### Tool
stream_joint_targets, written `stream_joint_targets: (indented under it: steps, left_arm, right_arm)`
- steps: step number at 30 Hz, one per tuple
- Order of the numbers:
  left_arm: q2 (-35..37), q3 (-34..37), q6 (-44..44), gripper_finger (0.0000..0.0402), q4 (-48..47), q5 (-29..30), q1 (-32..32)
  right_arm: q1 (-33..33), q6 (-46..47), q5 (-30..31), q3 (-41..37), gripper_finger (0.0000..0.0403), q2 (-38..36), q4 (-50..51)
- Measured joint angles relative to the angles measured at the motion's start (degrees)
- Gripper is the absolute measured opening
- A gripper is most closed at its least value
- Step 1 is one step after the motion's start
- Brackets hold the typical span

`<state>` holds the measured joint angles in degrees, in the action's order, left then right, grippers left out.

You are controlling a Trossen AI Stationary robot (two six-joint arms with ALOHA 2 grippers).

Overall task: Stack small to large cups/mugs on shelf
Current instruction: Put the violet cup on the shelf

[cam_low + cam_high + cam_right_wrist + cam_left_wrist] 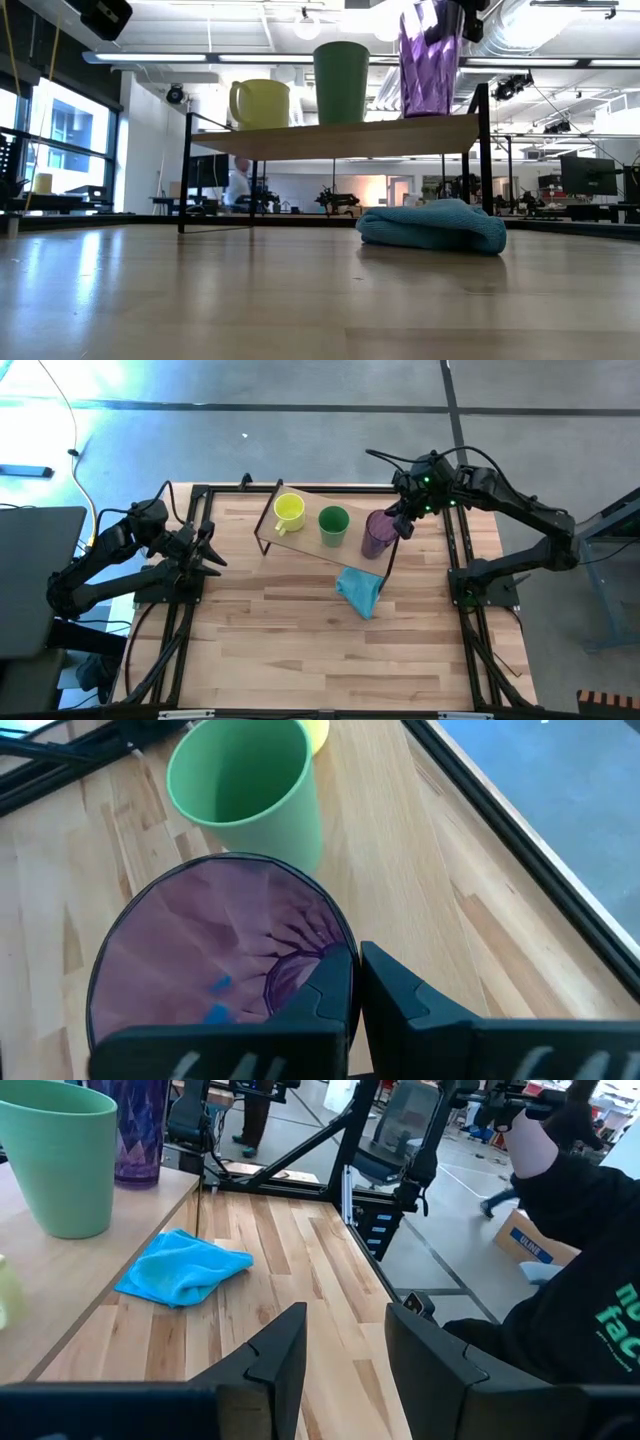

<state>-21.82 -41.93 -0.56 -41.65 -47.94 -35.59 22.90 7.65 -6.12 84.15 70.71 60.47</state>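
On the shelf (303, 541) stand a yellow mug (289, 510), a green cup (333, 524) and a purple ribbed tumbler (377, 535) in a row, left to right. My right gripper (400, 523) is shut on the tumbler at the shelf's right end. In the low view the tumbler (428, 60) is upright and its base appears to rest on the shelf board (340, 135). My left gripper (207, 550) waits open at the table's left edge with nothing between its fingers (285, 1355). My right gripper has the tumbler's rim (343, 925) on its right side, with one finger inside (322, 1000) the tumbler and one outside (405, 995). The fingers come slanting down from the table's far right. The tumbler is upright, its base at the shelf board.
A crumpled blue cloth (360, 592) lies on the table just in front of the shelf's right end. The shelf stands on thin black legs (186, 170). A person's dark sleeve (580, 1290) shows beyond the table's edge in the left wrist view. Bare table top (300, 650) lies near the front.
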Motion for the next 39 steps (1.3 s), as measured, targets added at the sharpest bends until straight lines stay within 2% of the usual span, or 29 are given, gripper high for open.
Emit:
stream_joint_targets:
  steps: [39]
  left_arm:
    - [0.00,0.00,0.02,0.0127,-0.41,0.00,0.00]
  right_arm:
    - [1.57,1.45,-1.37,0.65,0.0012,0.73,0.04]
